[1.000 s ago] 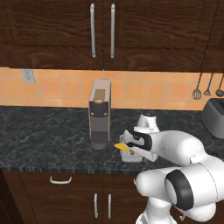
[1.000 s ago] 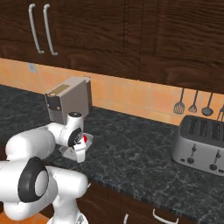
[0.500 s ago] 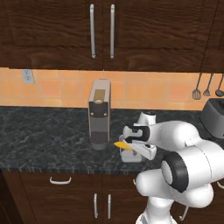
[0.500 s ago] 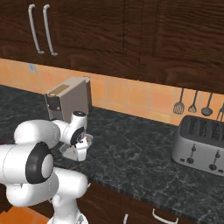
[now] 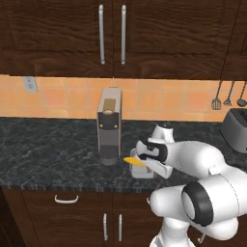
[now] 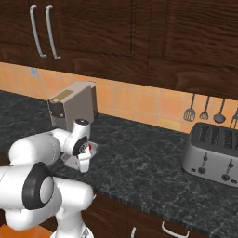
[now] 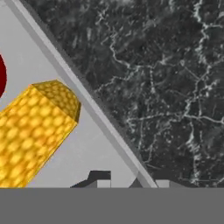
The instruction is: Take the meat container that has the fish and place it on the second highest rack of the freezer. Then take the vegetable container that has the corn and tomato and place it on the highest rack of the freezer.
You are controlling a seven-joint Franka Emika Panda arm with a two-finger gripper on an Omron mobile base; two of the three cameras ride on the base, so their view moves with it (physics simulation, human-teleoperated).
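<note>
The vegetable container (image 5: 143,171) rests on the dark counter just right of a coffee machine. It is a shallow grey tub, and my gripper (image 5: 145,164) comes down on it from above. The yellow corn (image 5: 131,160) pokes out over its left rim. In the hand view the corn (image 7: 30,135) lies on the tub's grey floor (image 7: 100,144), and a sliver of the red tomato (image 7: 1,78) shows at the left edge. My gripper (image 7: 124,180) straddles the tub's rim, open around the wall. The meat container, the fish and the freezer are out of view.
A tall grey coffee machine (image 5: 109,126) stands close to the left of the tub. A silver toaster (image 6: 211,151) sits farther right on the black stone counter (image 5: 48,149), with utensils (image 6: 204,111) hanging above it. Dark wood cabinets run above and below.
The arm's elbow has shifted only a little while the hand stayed at the tub. The tub and the corn have hardly shifted.
</note>
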